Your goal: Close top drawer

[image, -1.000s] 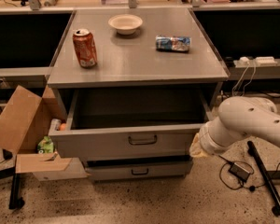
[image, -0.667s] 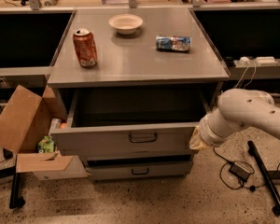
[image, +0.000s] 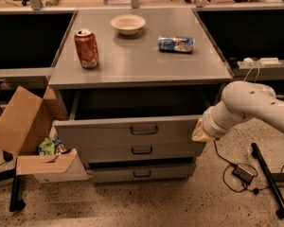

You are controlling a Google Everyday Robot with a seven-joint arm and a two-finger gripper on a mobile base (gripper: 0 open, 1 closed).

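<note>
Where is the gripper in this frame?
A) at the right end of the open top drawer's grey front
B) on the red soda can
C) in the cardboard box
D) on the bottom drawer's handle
A: the gripper sits at the right end of the flat front of the wide grey metal top drawer, which stands pulled out.

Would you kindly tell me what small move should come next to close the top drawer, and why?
Probably a short push straight toward the cabinet: the top drawer stands pulled well out, and the claw sits at the right end of its front, so pressing inward there should slide it in.
</note>
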